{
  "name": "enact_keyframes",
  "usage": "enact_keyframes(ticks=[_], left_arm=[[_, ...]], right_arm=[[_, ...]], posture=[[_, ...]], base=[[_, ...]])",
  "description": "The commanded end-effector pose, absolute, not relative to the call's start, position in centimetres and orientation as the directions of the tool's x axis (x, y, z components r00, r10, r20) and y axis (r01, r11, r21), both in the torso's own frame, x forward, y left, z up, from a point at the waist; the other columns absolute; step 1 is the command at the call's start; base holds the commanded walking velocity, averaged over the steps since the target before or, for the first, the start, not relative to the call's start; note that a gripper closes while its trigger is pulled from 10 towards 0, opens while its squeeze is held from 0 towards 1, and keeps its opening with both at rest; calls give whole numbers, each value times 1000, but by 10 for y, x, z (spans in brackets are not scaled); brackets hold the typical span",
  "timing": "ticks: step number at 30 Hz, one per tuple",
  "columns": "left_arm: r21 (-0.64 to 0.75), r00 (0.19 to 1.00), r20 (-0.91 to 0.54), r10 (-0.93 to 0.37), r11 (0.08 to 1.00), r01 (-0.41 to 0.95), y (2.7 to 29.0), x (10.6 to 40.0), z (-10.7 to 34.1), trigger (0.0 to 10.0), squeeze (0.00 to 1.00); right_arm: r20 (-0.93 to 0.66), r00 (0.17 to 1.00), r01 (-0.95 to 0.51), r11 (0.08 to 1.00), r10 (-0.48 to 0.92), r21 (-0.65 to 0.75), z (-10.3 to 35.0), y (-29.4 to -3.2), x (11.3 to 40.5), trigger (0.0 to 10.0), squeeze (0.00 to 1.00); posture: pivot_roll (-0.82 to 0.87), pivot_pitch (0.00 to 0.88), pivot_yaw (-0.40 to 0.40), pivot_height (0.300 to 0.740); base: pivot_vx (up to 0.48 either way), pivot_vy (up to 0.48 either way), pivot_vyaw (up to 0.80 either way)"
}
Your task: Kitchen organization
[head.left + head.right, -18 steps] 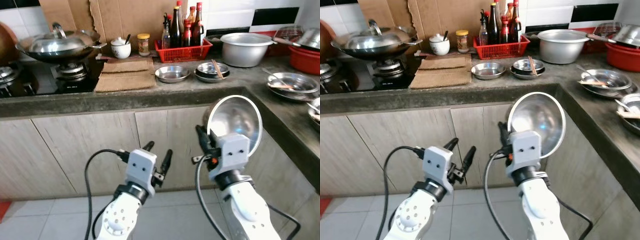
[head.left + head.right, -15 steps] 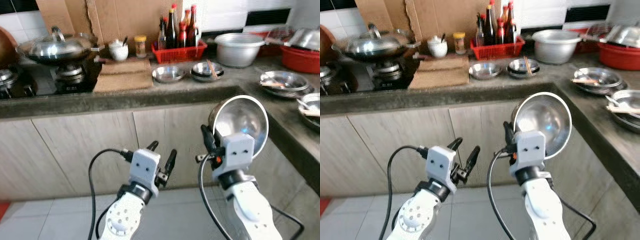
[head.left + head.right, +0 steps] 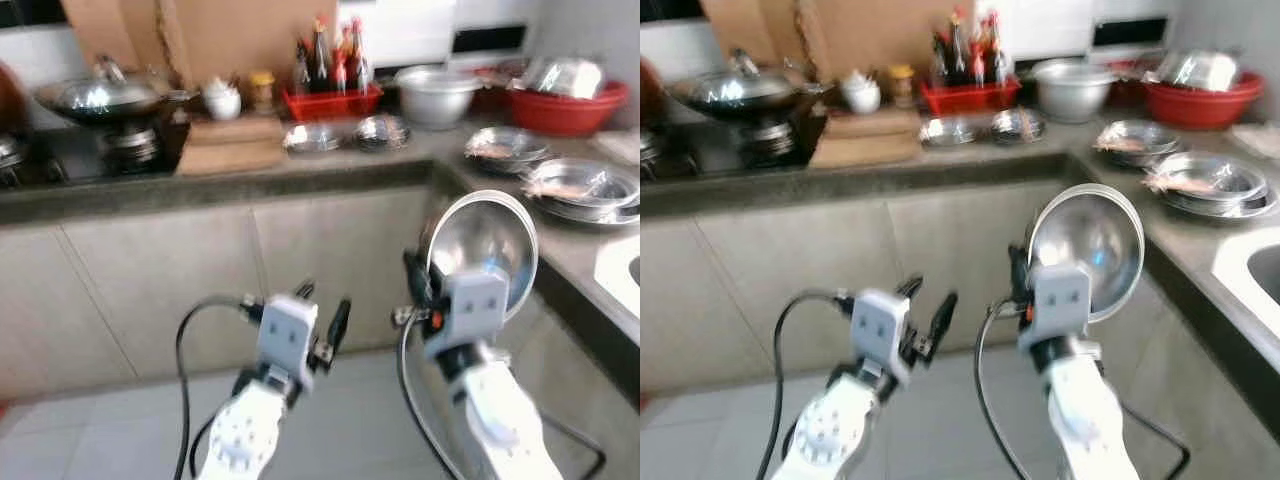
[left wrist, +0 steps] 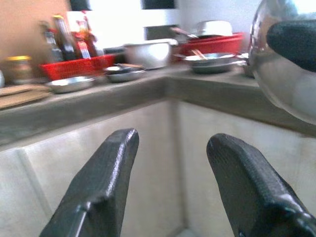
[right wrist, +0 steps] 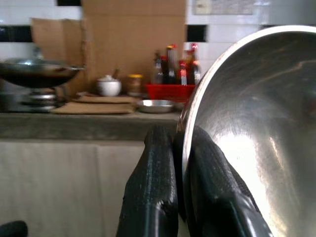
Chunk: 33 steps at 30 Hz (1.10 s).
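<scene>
My right gripper (image 3: pixel 418 285) is shut on the rim of a shiny steel bowl (image 3: pixel 482 252), held upright on its edge in front of the lower cabinets; the rim sits between the two black fingers (image 5: pixel 158 187) with the bowl (image 5: pixel 256 128) beside them. My left gripper (image 3: pixel 322 310) hangs open and empty at the same height to the left, its fingers (image 4: pixel 98 187) spread apart. On the counter stand steel plates (image 3: pixel 312 138), a steel pot (image 3: pixel 432 92) and stacked steel dishes (image 3: pixel 580 185).
An L-shaped grey counter (image 3: pixel 250 180) runs along the back and down the right side. A wok on a stove (image 3: pixel 105 100), a red basket of bottles (image 3: pixel 330 95), a red basin (image 3: pixel 565 105) and a white sink edge (image 3: pixel 620 270) sit on it. Tiled floor lies below.
The camera has swung to the right and the picture is blurred, bringing the sink edge into sight. Both grippers keep their poses, the bowl still held.
</scene>
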<state>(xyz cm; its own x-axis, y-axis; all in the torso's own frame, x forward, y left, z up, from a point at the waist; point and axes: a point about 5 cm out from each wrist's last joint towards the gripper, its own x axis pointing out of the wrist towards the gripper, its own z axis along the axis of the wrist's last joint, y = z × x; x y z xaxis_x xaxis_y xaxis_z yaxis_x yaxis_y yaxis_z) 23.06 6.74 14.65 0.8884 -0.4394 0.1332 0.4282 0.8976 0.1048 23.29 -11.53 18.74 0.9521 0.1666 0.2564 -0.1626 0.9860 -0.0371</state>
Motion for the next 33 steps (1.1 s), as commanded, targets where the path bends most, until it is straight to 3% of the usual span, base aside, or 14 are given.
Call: enact_keyframes(ticks=[1, 5, 27, 33], left_arm=[[108, 889, 127, -441, 897, 429, 69, 232, 146, 10000, 0], [103, 884, 120, -451, 892, 441, 69, 230, 144, 10000, 0], [100, 884, 113, -454, 890, 445, 70, 230, 143, 10000, 0], [103, 882, 114, -457, 889, 447, 69, 230, 143, 10000, 0]], right_arm=[[292, 941, -168, 985, 172, -37, 195, -113, 231, 10000, 0], [284, 943, -169, 985, 174, -42, 194, -114, 230, 10000, 0], [279, 947, -151, 988, 158, -46, 193, -114, 231, 10000, 0], [281, 947, -147, 988, 155, -48, 194, -114, 232, 10000, 0]], posture=[[-19, 0, 14, 740], [-22, 0, 17, 740], [-22, 0, 20, 740], [-20, 0, 18, 740]], base=[[0, 0, -800], [0, 131, -800], [0, 432, -800], [0, 0, -796]])
